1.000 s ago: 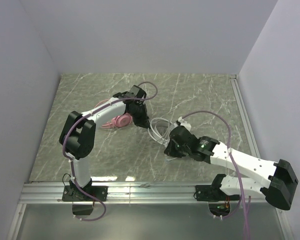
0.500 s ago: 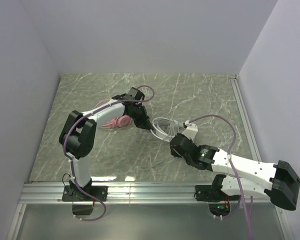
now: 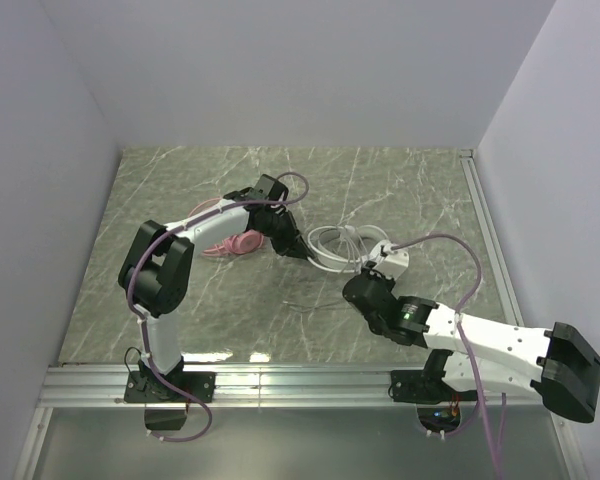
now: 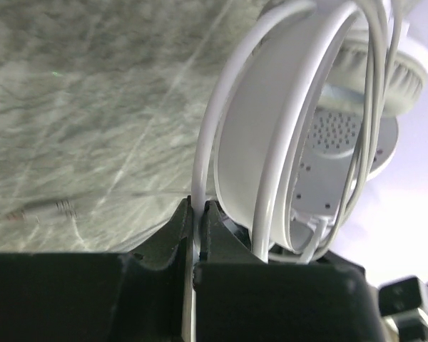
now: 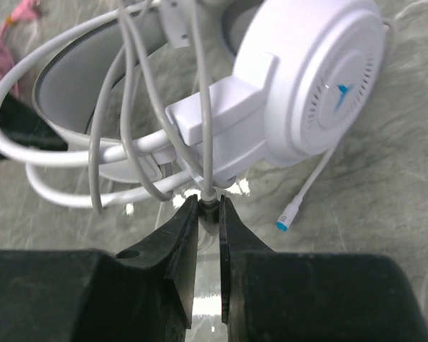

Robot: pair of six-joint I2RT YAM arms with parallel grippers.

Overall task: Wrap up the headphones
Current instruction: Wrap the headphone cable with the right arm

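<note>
The white headphones lie mid-table with their cable looped around the headband. The pink headphones lie just left of them, partly under my left arm. My left gripper is shut on the white headband. My right gripper is shut on the white cable's end piece, just below the white earcup. A loose connector with a blue tip hangs beside it.
A thin plug and cable lie on the marble table in front of the headsets. White walls close the back and both sides. A metal rail runs along the near edge.
My right gripper has moved right and back, dragging the white headphones to the right. The headband now stretches between the two grippers. The left gripper has shifted only slightly.
</note>
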